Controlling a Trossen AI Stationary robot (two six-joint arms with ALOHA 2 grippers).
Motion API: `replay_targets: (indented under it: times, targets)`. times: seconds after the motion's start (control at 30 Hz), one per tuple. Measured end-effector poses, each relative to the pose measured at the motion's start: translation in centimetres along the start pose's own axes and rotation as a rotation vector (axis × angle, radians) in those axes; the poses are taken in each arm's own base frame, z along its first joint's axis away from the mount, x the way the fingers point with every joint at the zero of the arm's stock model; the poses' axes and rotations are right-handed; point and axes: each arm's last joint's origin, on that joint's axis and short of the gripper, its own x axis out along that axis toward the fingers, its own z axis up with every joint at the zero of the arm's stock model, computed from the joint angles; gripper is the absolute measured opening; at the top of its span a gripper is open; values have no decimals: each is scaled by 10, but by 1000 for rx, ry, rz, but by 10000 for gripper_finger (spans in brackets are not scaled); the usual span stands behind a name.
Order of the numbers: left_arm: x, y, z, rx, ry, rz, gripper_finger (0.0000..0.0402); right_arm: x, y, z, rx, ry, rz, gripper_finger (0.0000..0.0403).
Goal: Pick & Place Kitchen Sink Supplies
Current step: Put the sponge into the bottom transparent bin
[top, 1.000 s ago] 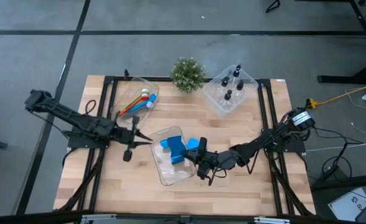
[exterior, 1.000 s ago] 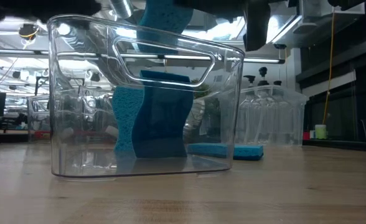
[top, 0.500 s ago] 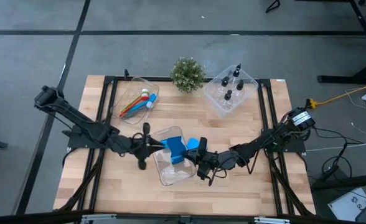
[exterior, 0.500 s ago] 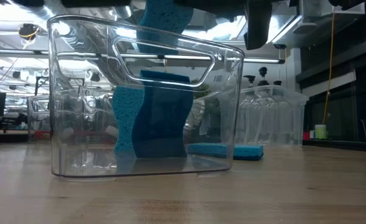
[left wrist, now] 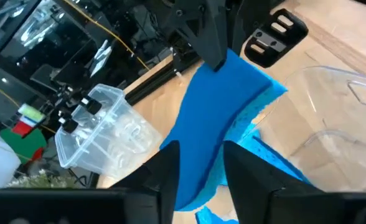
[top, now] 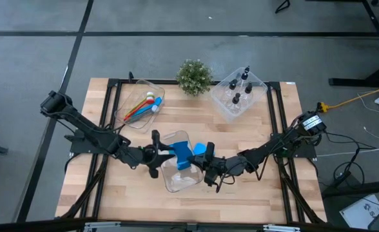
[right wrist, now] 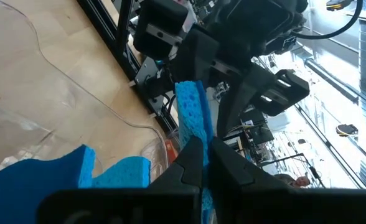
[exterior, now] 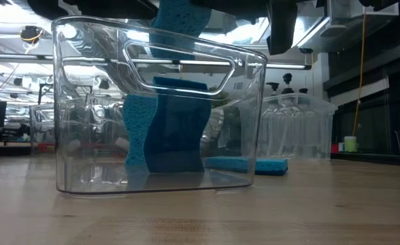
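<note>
The right gripper point(top: 205, 166) is clamped narrow on a blue sponge point(right wrist: 191, 122), holding it roughly flat over the right edge of the near bin point(top: 176, 182) at mid-counter point(top: 254, 193). The left gripper point(top: 165, 152) sits at the bin's left rim, its fingers point(left wrist: 246, 177) parted around that sponge's other end. More sponges point(exterior: 166, 126) stand inside the bin; one point(exterior: 246, 164) lies flat on the counter just beyond it. Brushes point(top: 141, 107) fill the far-left bin, bottles point(top: 236, 98) the far-right one.

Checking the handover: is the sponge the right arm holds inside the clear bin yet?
Not fully: the sponge is held roughly flat, pinched in the right gripper above the bin's rim, the left gripper straddling it. How deep it reaches, if at all: cannot tell.
</note>
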Motion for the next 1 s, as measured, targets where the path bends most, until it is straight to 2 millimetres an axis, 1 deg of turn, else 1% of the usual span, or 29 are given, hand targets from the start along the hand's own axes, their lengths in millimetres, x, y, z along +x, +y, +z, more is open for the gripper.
replay_targets:
  times: [0.13,0.27,0.53,0.7,0.87,1.0]
  targets:
    - [0,-1,0,-23,-7,-18,144,0,0,0,0,1,-1,14]
    - [0,-2,0,-28,-21,-57,163,2,-1,-2,4,6,-3,14]
    - [2,-3,-1,-36,-12,-64,168,2,-1,-1,7,-44,22,14]
    - [11,-10,-6,-12,25,-62,148,3,-1,-2,2,-43,21,14]
    - [20,-13,-10,-17,33,-47,112,6,-3,-5,7,-74,39,14]
    - [21,-13,-9,-6,32,-36,80,6,-3,-5,10,-73,39,14]
